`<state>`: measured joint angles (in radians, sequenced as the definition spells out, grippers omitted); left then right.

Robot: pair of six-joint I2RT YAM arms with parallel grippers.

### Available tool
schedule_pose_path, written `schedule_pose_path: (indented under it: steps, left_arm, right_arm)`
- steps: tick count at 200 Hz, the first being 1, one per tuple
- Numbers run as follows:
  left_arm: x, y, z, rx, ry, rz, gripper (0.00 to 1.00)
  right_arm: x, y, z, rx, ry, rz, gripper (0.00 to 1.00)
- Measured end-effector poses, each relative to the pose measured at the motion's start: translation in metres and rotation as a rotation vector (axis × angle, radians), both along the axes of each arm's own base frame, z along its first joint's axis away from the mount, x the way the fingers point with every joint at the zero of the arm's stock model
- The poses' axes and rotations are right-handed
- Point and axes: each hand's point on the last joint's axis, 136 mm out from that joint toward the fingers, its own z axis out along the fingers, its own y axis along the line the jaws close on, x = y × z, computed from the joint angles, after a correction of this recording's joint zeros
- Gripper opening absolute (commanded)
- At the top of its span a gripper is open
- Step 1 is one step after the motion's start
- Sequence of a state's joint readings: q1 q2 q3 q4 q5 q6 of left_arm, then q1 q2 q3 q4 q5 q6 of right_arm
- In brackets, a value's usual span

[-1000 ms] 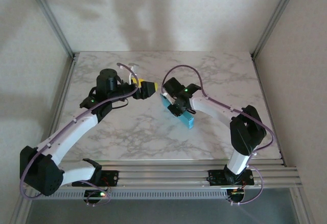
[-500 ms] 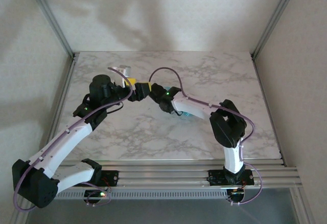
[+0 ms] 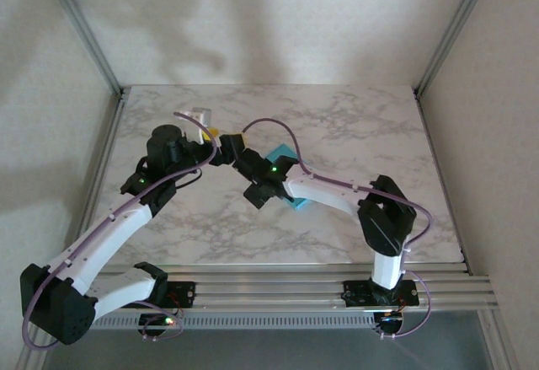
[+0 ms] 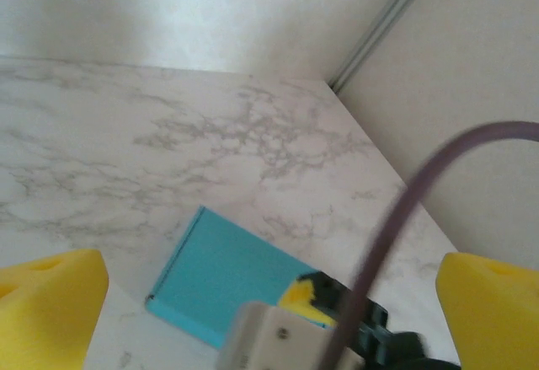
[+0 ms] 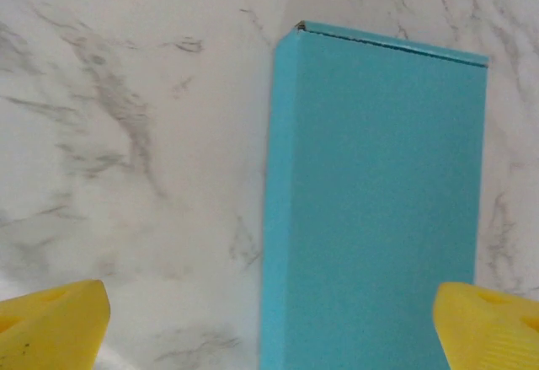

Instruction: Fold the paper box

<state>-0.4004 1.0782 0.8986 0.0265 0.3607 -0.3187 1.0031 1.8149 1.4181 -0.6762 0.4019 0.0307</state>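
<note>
Shows closed turquoise paper box (image 5: 375,201) flat on marble counter (image 5: 126,92); right gripper (image 5: 269,336) wide apart close beside the box, left gripper (image 4: 269,302) wide apart near it.

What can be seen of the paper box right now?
The box is a closed, shallow rectangle of thin turquoise card, with a fine seam along its far end in the right wrist view. It lies flat on the marble table, broad face up, near the table's middle. From above, the right arm crosses over it and hides its middle. Nothing is seen gripping it; only the table visibly touches it.
</note>
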Motion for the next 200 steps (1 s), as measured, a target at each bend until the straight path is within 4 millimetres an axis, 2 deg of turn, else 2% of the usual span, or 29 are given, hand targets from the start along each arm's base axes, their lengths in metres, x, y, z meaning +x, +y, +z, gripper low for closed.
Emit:
schedule_pose_path:
  steps: [21,40,60,71,104,116,139,172,200]
  left_arm:
    - [0.007,0.011,-0.001,0.011,-0.002,0.055,0.99]
    - [0.014,0.024,-0.006,0.026,0.001,0.113,0.99]
    - [0.022,0.039,-0.019,0.047,0.015,0.178,1.00]
    - [0.027,0.046,-0.029,0.060,0.026,0.215,1.00]
    - [0.041,0.068,-0.067,0.124,0.051,0.313,1.00]
    - [0.047,0.079,-0.083,0.144,0.069,0.354,1.00]
    - [0.062,0.106,-0.107,0.180,0.104,0.448,1.00]
    - [0.079,0.141,-0.122,0.231,0.098,0.567,1.00]
    - [0.080,0.173,-0.140,0.285,0.077,0.673,0.99]
  right_arm:
    - [-0.007,0.008,0.030,0.166,-0.001,-0.022,0.99]
    - [-0.007,0.001,0.063,0.322,-0.033,-0.061,0.99]
    - [0.003,-0.025,0.088,0.462,-0.071,-0.153,0.99]
    - [0.014,-0.051,0.096,0.524,-0.101,-0.235,0.99]
    - [0.038,-0.140,0.092,0.605,-0.196,-0.478,0.99]
    - [0.041,-0.163,0.089,0.601,-0.246,-0.529,0.99]
    - [0.041,-0.192,0.079,0.563,-0.338,-0.585,0.99]
    - [0.053,-0.241,0.064,0.502,-0.409,-0.714,0.99]
    - [0.061,-0.263,0.061,0.471,-0.452,-0.783,0.99]
